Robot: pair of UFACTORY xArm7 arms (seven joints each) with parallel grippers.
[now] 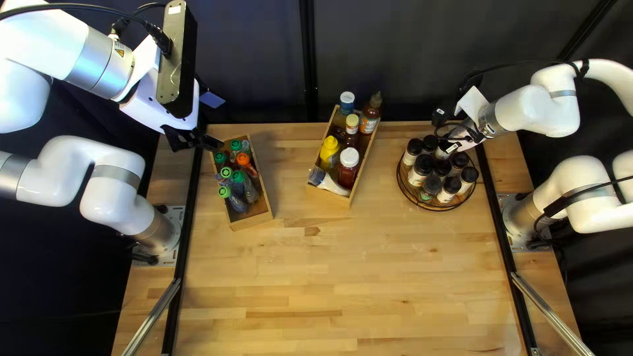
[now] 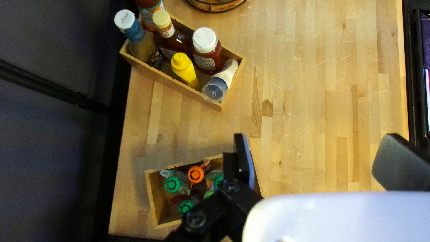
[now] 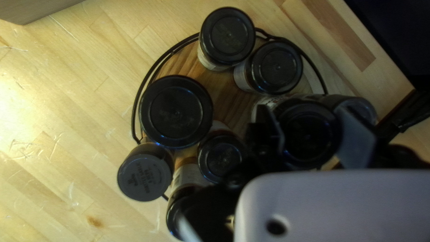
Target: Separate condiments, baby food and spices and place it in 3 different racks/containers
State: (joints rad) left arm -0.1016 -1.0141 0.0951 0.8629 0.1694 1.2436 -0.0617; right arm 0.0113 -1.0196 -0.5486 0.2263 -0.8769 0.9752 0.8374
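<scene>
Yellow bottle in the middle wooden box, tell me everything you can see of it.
The yellow bottle looks like smooth plastic, with a matching yellow cap on. It stands cap up by one long wall of the wooden box, near the white-lidded red bottle. No gripper touches it; contact with the wall is unclear.

Worktop (image 1: 330, 283): pale wood, joined from narrow strips, some darker; fine scratches mark the surface. Rear boundary: dark curtain (image 1: 250, 59), crossed by one upright black pole (image 1: 308, 53) and, at the right of the top left view, one slanted black pole (image 1: 587, 29). Sides: a black rail (image 1: 188, 231) along the left, a second black rail (image 1: 501, 224) along the right. Lighting: a bright patch falls on the wood in the right wrist view; the curtain remains dim.
</scene>
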